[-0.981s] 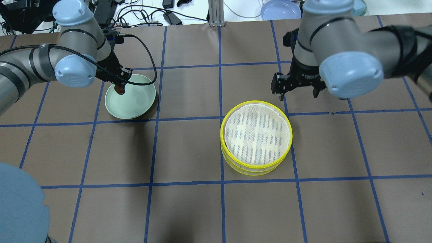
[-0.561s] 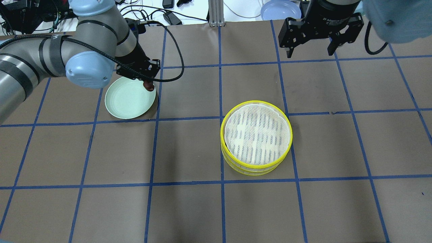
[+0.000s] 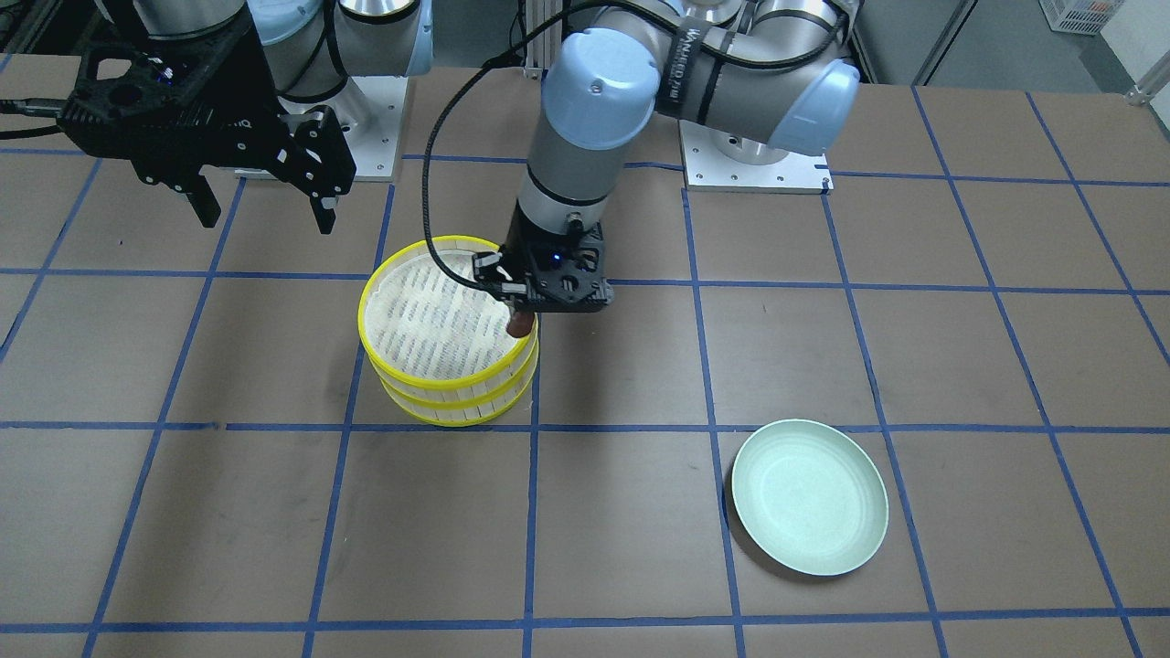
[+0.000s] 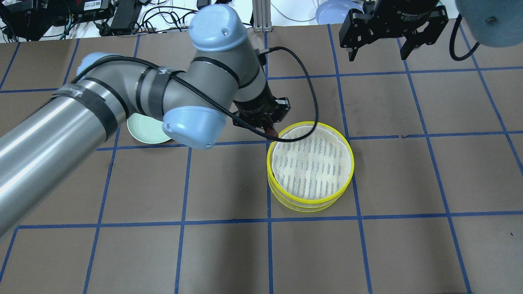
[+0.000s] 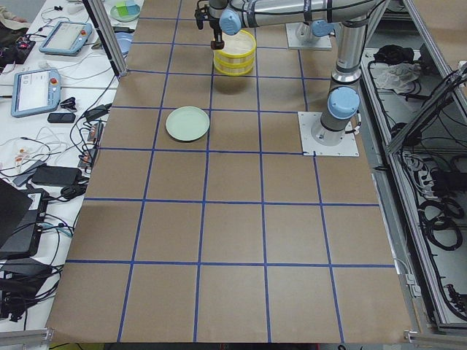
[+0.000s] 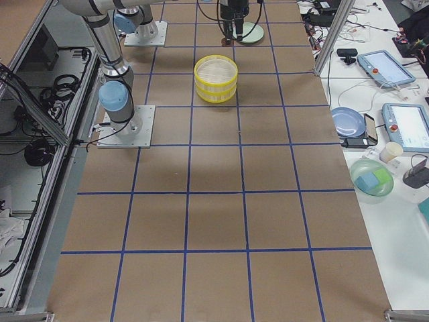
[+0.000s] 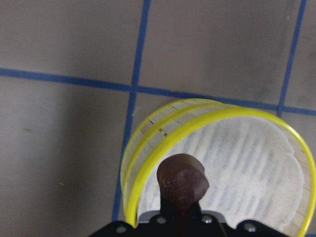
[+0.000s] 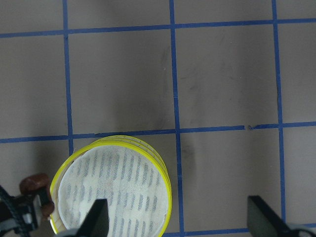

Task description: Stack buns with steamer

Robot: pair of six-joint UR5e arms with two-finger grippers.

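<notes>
Bun (image 3: 522, 323) axis near vertical | left claw (image 3: 521, 317) clamped | over steamer (image 3: 448, 395) rim

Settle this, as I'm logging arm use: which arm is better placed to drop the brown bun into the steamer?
Left. The left gripper is shut on the brown bun at the rim of the steamer. The right gripper is open, empty and apart from it.

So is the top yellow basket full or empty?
Empty. The top steamer tier shows a bare woven floor from overhead; the dark brown bun hangs in the left gripper by its rim.
</notes>
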